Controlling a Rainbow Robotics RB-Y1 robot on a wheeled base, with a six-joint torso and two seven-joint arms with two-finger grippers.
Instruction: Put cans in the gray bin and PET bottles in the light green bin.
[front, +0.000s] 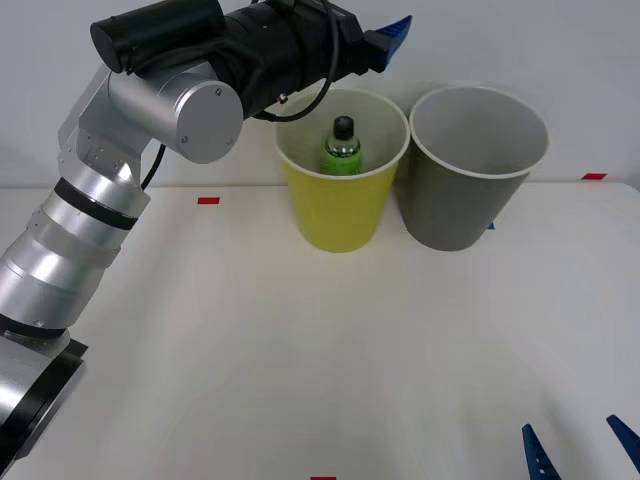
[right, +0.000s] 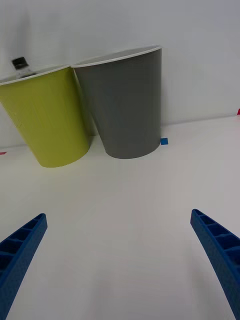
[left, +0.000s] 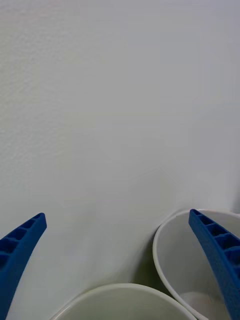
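The light green bin (front: 340, 215) is yellow-green outside, with a white rim and inside. The gray bin (front: 460, 205) is dark gray with a white rim. The bottle (front: 341, 148) is bright green, black-capped. The desk (front: 300, 350) is white with small red tape marks (front: 208, 200). Both end effectors' fingers (right: 220, 250) are ribbed blue.

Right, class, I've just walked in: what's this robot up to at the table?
It is sorting recycling. The green PET bottle stands inside the light green bin, and the left claw hangs open above that bin's rim, holding nothing. The gray bin sits beside it. The right claw waits open, low at the table's near edge.
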